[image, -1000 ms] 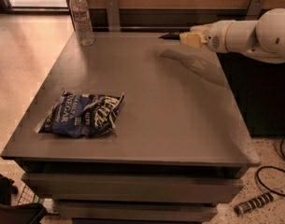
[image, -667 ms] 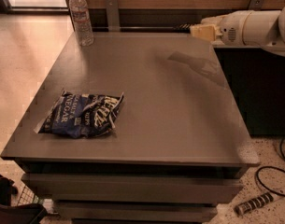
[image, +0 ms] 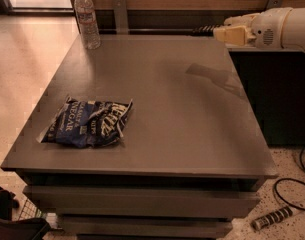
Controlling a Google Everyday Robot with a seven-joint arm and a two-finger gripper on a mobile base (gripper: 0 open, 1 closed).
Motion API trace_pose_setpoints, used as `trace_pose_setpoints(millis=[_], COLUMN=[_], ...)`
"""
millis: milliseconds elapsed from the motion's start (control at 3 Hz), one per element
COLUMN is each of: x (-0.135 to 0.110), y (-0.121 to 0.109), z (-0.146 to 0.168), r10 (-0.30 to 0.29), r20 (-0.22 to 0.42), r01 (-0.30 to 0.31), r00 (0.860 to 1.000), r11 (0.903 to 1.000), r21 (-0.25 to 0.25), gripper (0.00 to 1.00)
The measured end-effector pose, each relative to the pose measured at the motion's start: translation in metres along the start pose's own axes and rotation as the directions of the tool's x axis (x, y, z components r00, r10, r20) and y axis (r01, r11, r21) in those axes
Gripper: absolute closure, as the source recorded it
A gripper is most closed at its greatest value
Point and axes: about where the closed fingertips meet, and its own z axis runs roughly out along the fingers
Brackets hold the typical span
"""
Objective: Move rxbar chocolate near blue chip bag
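The blue chip bag point(image: 87, 123) lies crumpled on the left front part of the grey table point(image: 192, 134), its white lettering facing up. My gripper point(image: 202, 31) sticks out from the cream-coloured arm point(image: 272, 28) at the table's far right corner, a little above the top and far from the bag. The rxbar chocolate is likely the dark bar held in my shut gripper, sticking out to the left of its fingers.
A clear plastic water bottle point(image: 87, 19) stands at the table's far left corner. A striped black-and-white cylinder point(image: 272, 218) and a black cable point(image: 292, 181) lie on the floor at the right front. A dark cabinet point(image: 277, 99) stands right of the table.
My arm has drawn back to the right, from over the far part of the table to its far right corner. The chip bag and the bottle have not moved.
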Motion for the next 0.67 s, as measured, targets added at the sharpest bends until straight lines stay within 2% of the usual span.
trace_pose_setpoints(millis=[333, 667], x=[0.008, 0.03], y=[0.04, 0.092], z=[-0.016, -0.018], r10=[-0.021, -0.024], r20=[0.016, 0.04], r01=[0.022, 0.028], r00=[1.0, 0.999], r11=[0.9986, 0.9936], r21=[-0.049, -0.11], gripper=[1.0, 1.0])
